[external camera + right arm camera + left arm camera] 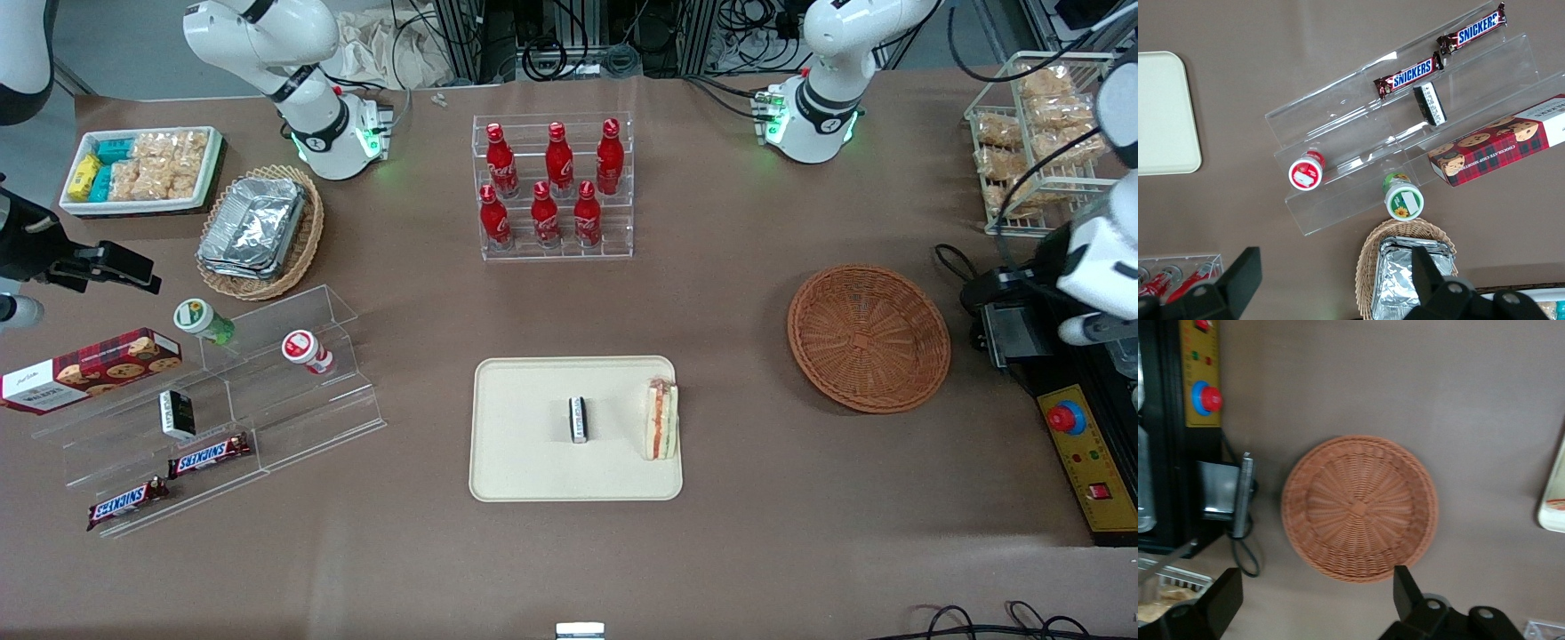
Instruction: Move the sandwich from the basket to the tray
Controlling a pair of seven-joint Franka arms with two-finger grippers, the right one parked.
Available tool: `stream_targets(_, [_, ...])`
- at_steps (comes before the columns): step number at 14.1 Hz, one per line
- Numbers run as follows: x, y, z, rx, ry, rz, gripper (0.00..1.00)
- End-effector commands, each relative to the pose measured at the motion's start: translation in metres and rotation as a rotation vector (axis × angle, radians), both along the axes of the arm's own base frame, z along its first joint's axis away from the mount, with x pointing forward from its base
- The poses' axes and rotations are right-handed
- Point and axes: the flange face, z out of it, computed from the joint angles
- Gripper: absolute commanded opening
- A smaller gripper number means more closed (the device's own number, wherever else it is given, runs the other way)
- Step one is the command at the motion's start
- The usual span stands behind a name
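Robotics lab staged as a shop, brown-covered counter [711, 551] with two white arm bases bolted on, cable bundles [569, 44] along its edge, emergency-stop box [1080, 453], cola bottles [551, 182] on clear acrylic tiers, snack bars [209, 455] on display steps

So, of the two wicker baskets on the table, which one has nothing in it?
The reddish-brown round basket at the working arm's end, below the open gripper. The lighter tan basket holds foil containers.
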Motion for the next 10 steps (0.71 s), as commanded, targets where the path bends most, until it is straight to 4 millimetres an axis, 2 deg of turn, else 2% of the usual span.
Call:
stream_targets(1, [-0.017,0.016,0.013,-0.028,-0.002,-0.032,1.0])
stream_targets(4, [-0.022,-0.004,0.014,-0.044,-0.007,-0.085,1.0])
stream_targets(6, [-0.014,-0.037,0.022,-0.036,-0.022,-0.146,1.0])
stream_targets(8, [-0.006,-0.061,0.018,-0.026,-0.016,-0.195,1.0])
stream_targets(10, [-0.001,-0.066,0.019,-0.043,-0.021,-0.201,1.0])
